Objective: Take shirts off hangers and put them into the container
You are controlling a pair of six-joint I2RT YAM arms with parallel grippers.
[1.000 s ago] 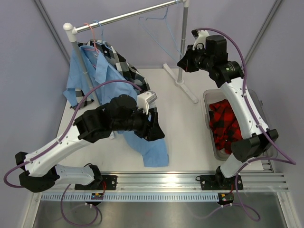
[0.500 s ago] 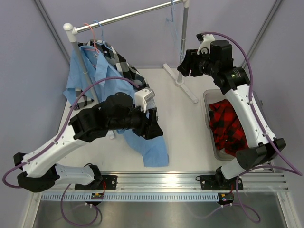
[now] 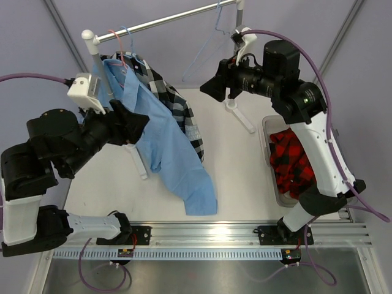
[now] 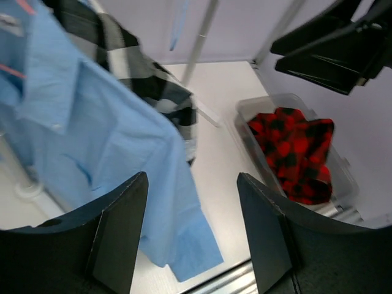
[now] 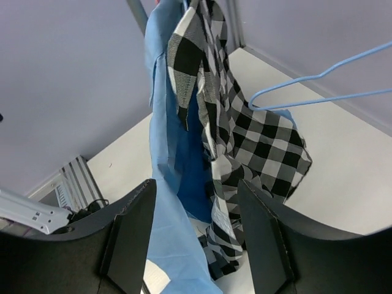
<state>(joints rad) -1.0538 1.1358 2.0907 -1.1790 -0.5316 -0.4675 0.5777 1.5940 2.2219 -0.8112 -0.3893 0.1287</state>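
Both our jaws are spread, nothing in them: left gripper (image 4: 191, 202) by the blue shirt (image 3: 177, 159), right gripper (image 5: 196, 202) facing the check shirt (image 5: 245, 135). We'd pinch the blue collar, slip it off its hanger (image 3: 120, 55), then carry it right to the bin (image 3: 265, 131).

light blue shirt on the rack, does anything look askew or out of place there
Yes. The light blue shirt hangs lopsided from the left end of the rail, slanting out sideways, and its tail seems to trail on the table. The black-and-white check shirt bunches behind it. An empty blue hanger dangles tilted near the right end.
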